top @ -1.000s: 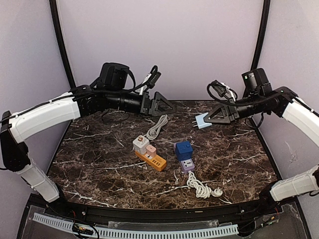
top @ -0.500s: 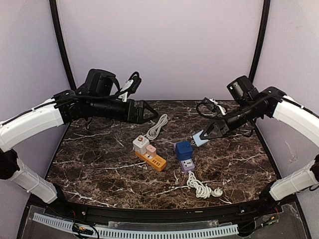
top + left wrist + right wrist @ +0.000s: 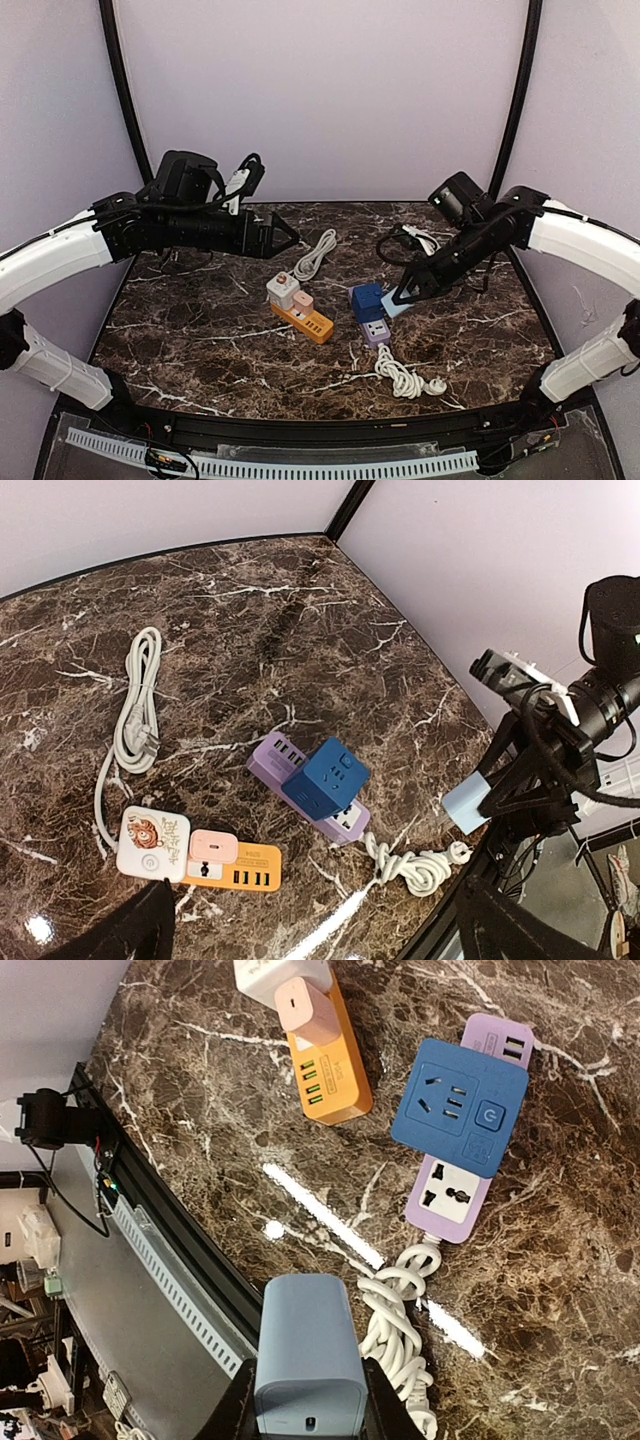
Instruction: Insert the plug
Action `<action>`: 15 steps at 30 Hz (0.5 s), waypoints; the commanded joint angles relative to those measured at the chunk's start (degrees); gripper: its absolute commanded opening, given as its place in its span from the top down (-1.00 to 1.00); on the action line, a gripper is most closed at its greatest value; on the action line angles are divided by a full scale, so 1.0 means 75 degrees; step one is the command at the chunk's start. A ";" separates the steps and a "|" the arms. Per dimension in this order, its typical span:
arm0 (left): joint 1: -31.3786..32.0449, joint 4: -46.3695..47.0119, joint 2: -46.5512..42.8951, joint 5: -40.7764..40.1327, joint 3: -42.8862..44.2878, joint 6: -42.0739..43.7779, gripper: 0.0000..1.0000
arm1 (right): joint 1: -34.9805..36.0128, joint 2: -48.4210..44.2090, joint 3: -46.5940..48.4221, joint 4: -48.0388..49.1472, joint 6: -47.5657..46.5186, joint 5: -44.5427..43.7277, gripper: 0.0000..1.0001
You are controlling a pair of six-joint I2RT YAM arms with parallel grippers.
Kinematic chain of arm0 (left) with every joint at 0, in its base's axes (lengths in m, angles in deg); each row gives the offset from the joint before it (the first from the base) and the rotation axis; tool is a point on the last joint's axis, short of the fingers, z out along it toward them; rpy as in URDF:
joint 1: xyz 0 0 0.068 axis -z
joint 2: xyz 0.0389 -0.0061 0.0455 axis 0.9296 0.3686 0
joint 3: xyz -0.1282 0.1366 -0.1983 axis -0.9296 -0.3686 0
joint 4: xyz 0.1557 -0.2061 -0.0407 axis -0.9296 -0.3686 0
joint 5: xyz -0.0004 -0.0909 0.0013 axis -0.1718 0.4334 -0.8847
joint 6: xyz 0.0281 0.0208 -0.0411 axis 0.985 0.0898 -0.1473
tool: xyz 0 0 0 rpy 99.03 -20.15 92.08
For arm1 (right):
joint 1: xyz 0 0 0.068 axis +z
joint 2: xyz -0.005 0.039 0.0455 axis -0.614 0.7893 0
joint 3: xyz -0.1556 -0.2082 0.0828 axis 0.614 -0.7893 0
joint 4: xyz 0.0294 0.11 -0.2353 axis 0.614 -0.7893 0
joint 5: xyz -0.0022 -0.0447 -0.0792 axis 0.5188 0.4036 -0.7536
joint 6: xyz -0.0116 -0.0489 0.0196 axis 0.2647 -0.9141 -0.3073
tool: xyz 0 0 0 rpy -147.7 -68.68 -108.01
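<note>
My right gripper (image 3: 403,297) is shut on a light blue plug adapter (image 3: 306,1345), held in the air just right of the purple power strip (image 3: 375,331). It also shows in the left wrist view (image 3: 466,802). A dark blue cube adapter (image 3: 367,300) sits plugged on the purple strip's far half; the strip's white socket (image 3: 450,1193) is bare. My left gripper (image 3: 287,236) hovers above the table's back left, open and empty; only its dark fingertips (image 3: 135,930) show in the left wrist view.
An orange power strip (image 3: 309,320) with a pink adapter (image 3: 303,301) and a white adapter (image 3: 282,289) lies left of centre. A coiled white cable (image 3: 315,254) lies behind it. The purple strip's coiled cord (image 3: 405,379) lies near the front edge.
My right gripper has come down and leftward with the light blue plug, from mid-air at the right toward the purple strip. My left arm has drawn back to the left.
</note>
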 commanded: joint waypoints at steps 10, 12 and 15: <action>-0.0029 -0.0353 -0.0160 -0.0154 0.0008 0.0092 -0.98 | 0.0620 0.1237 0.0104 0.0430 0.0809 -0.1363 1.00; -0.0029 -0.0375 -0.0212 -0.0178 -0.0033 0.0081 -0.98 | 0.0631 0.1379 0.0154 0.0513 0.0896 -0.1463 1.00; -0.0029 -0.0397 -0.0289 -0.0226 -0.0085 0.0069 -0.97 | 0.0643 0.1591 0.0171 0.0658 0.1014 -0.1562 1.00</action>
